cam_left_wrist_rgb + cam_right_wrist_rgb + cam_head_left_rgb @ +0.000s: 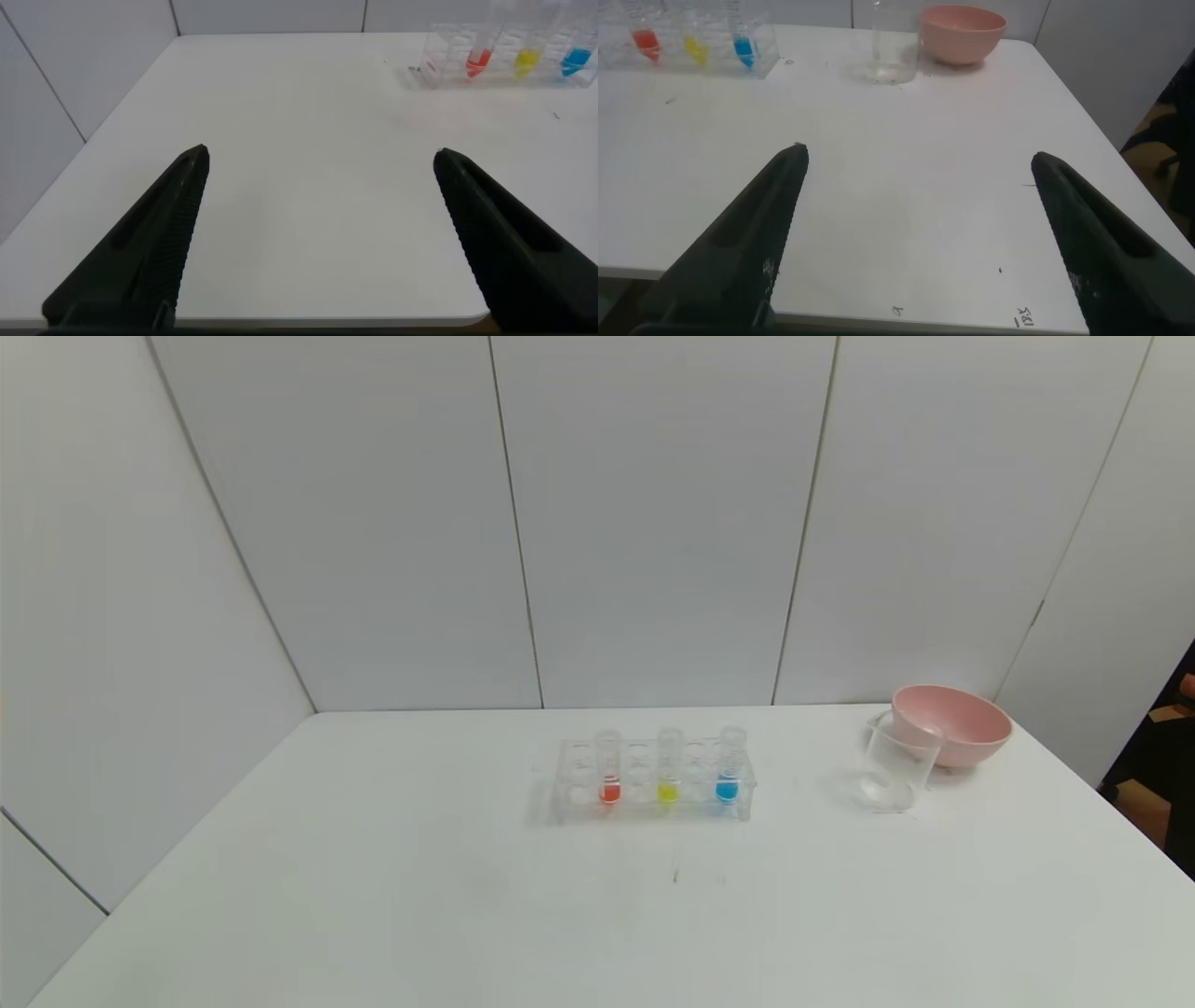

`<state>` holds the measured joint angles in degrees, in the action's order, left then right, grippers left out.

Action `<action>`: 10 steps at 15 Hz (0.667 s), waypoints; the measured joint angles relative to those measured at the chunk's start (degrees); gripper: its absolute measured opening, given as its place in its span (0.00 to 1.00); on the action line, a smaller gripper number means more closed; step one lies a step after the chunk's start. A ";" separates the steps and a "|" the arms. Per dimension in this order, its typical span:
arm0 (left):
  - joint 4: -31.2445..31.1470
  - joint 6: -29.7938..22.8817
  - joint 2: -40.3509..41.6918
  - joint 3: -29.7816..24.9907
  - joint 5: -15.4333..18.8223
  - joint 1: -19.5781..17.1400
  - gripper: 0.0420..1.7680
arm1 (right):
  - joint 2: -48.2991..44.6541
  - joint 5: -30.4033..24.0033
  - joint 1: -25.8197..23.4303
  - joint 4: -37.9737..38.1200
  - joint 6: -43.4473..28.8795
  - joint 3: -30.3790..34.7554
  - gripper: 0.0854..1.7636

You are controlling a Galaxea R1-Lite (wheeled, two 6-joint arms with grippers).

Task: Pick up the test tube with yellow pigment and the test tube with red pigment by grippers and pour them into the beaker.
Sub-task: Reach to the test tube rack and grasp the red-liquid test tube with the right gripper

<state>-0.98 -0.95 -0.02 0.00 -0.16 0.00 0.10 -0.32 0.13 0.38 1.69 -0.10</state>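
Clear plastic everywhere: the rack (pixel 653 782) stands mid-tabletop (pixel 373 896), and in it, upright, the test tube with red pigment (pixel 609 767) at the left, the test tube with yellow pigment (pixel 668 765) in the middle and a blue tube (pixel 729 765) at the right. To the right of the rack, well apart from it, the beaker (pixel 898 767) stands just in front of a pink bowl (pixel 950 723). I judge both tubes light, stiff, smooth and likely slippery, perhaps fragile, so I would take each by the upper wall just below its ridged top, above the rack, squeezing gently and lifting straight up. My left pincer (pixel 318 243) hangs over the near left of the tabletop, fingers spread wide and holding nothing; my right pincer (pixel 915 243) hangs over the near right, likewise spread and empty. Neither arm appears in the head view, which alone shows the tubes' full height. Only the wrist views show my fingers, and the right one shows the beaker nearer to me than the bowl.
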 joint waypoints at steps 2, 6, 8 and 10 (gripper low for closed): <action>0.00 0.00 0.00 0.00 0.00 0.00 0.97 | 0.00 -0.06 0.05 -0.17 -0.09 0.00 0.97; -0.02 0.00 0.00 0.00 0.02 0.00 0.97 | 0.00 -0.09 0.05 -0.06 0.13 0.00 0.97; -0.02 0.00 0.00 0.00 0.02 0.00 0.97 | 0.00 -0.11 0.05 0.05 0.30 0.00 0.97; -0.02 0.00 0.00 0.00 0.02 0.00 0.97 | 0.00 -0.11 0.05 0.05 0.29 0.00 0.97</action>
<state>-1.00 -0.95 -0.02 0.00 -0.13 0.00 0.10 -0.43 0.18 0.43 1.99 -0.10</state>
